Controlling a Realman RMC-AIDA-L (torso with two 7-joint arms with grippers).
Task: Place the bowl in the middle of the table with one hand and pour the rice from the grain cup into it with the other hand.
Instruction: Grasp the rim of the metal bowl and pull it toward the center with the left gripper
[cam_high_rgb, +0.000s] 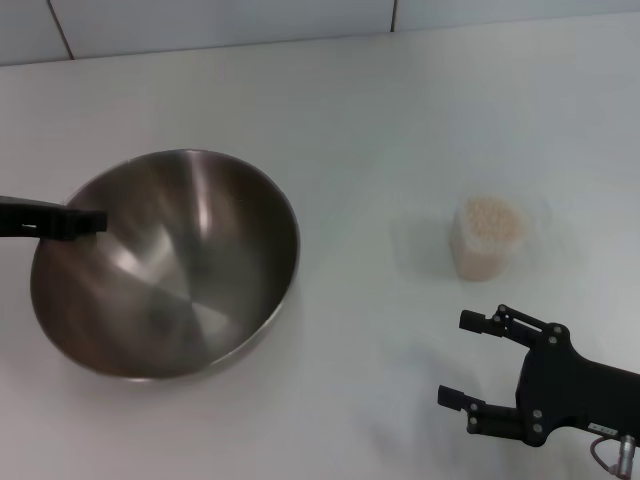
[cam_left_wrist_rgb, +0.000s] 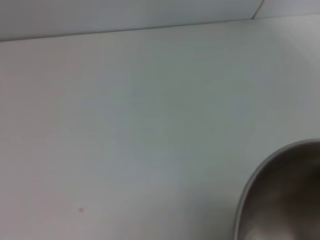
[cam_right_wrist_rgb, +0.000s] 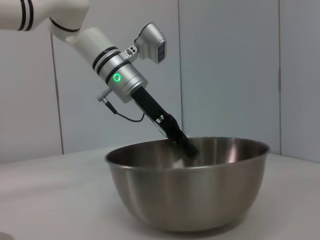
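The steel bowl (cam_high_rgb: 165, 265) sits on the white table (cam_high_rgb: 380, 120), left of the middle. My left gripper (cam_high_rgb: 88, 222) comes in from the left and is closing on the bowl's left rim, one finger reaching inside. The right wrist view shows the bowl (cam_right_wrist_rgb: 190, 192) resting on the table with the left gripper (cam_right_wrist_rgb: 186, 146) at its far rim. Part of the bowl's rim (cam_left_wrist_rgb: 250, 195) shows in the left wrist view. The clear grain cup (cam_high_rgb: 487, 240), full of rice (cam_high_rgb: 490, 215), stands to the right. My right gripper (cam_high_rgb: 452, 358) is open and empty, in front of the cup.
A tiled wall edge (cam_high_rgb: 200, 25) runs along the back of the table. Bare tabletop lies between the bowl and the cup (cam_high_rgb: 370, 270).
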